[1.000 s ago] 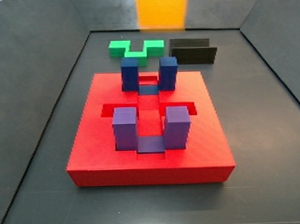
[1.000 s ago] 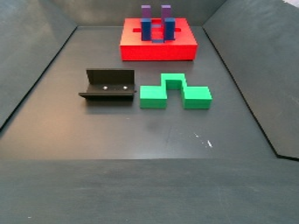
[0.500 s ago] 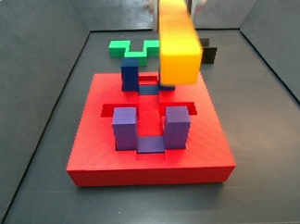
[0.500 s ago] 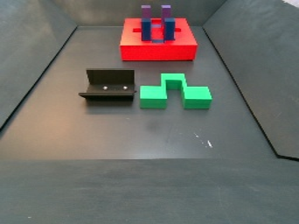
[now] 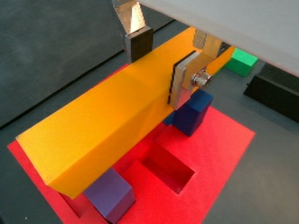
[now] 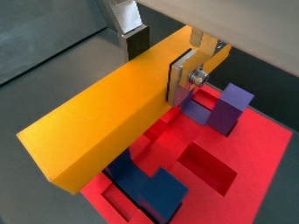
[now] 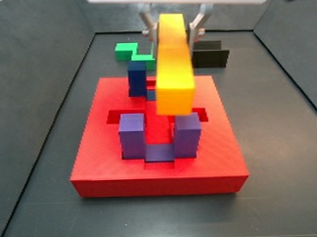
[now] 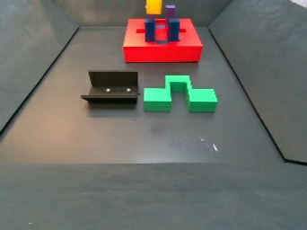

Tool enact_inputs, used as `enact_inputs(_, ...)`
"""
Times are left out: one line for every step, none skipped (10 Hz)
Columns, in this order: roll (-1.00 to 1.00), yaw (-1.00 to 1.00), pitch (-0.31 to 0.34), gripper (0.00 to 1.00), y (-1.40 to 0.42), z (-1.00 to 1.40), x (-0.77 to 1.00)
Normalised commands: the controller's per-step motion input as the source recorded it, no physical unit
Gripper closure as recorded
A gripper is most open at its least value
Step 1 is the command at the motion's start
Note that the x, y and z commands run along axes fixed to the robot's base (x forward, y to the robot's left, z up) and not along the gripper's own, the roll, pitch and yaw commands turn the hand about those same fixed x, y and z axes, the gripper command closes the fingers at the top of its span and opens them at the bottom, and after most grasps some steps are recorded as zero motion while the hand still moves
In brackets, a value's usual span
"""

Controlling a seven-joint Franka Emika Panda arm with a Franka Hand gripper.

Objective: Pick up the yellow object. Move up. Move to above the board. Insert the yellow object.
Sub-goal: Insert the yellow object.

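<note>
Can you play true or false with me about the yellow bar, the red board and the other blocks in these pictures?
1. The gripper is holding the yellow bar. True.
2. The bar lies flat on the floor. False: it hangs level in the air over the red board.
3. The green block sits on the board. False: it rests on the floor beside the fixture.
4. Blue blocks and purple blocks stand on the board. True.
5. The bar is already in the slot. False: it sits above the purple blocks.
</note>
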Motion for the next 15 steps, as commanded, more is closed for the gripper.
enact_inputs(0.36, 0.00, 0.020, 1.00, -0.16, -0.15, -0.23)
enact_inputs(0.35, 0.00, 0.001, 1.00, -0.15, -0.16, -0.26)
enact_inputs(0.22, 0.00, 0.000, 1.00, -0.11, -0.22, -0.15)
enact_inputs(0.12, 0.00, 0.000, 1.00, -0.06, -0.22, -0.04)
enact_inputs(0.01, 0.00, 0.000, 1.00, 0.00, -0.21, -0.05)
enact_inputs(0.00, 0.00, 0.016, 1.00, 0.00, -0.26, 0.00)
enact_inputs(0.06, 0.14, 0.033, 1.00, 0.00, -0.31, 0.00)
enact_inputs(0.05, 0.18, 0.036, 1.00, 0.00, -0.30, 0.03)
enact_inputs(0.07, 0.18, 0.033, 1.00, -0.01, -0.28, 0.02)
enact_inputs(0.10, 0.19, 0.041, 1.00, -0.02, -0.27, 0.07)
enact_inputs(0.18, 0.17, 0.050, 1.00, -0.11, -0.20, 0.13)
enact_inputs(0.20, 0.14, 0.070, 1.00, -0.11, -0.08, 0.23)
enact_inputs(0.20, 0.09, 0.060, 1.00, -0.11, -0.04, 0.24)
enact_inputs(0.20, 0.06, 0.063, 1.00, -0.10, -0.05, 0.24)
enact_inputs(0.20, 0.00, 0.060, 1.00, -0.12, -0.06, 0.21)
